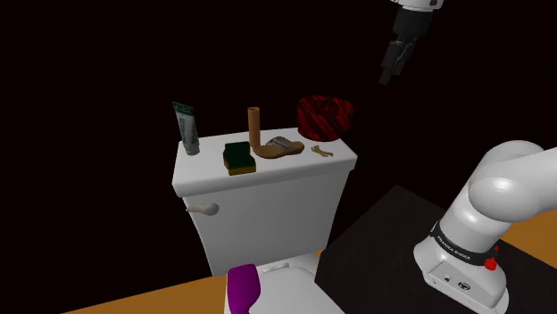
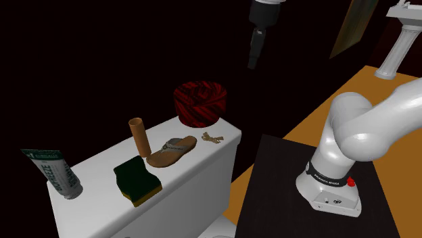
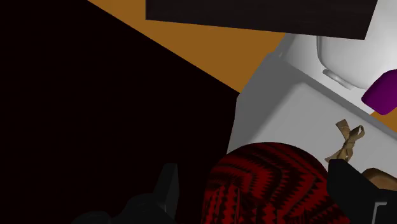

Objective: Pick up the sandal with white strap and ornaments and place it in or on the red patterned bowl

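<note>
A tan sandal with a pale strap (image 1: 278, 148) (image 2: 172, 151) lies flat on the white toilet tank lid (image 1: 268, 175) (image 2: 101, 162). It rests between a brown upright cylinder (image 1: 254, 129) (image 2: 139, 135) and the red and black patterned bowl (image 1: 325, 118) (image 2: 200, 103) (image 3: 267, 184). My black gripper (image 1: 390, 76) (image 2: 253, 64) (image 3: 254, 175) hangs high in the air, above the bowl and slightly past it, away from the sandal. Its fingers stand apart with nothing held.
On the lid there are also a green and yellow sponge (image 1: 238, 157) (image 2: 137, 180), a green-capped tube (image 1: 187, 129) (image 2: 55, 172) and a small tan knotted piece (image 1: 320, 151) (image 2: 212, 138) (image 3: 347, 141) by the bowl. A purple object (image 1: 243, 290) sits on the toilet below. Black area lies behind.
</note>
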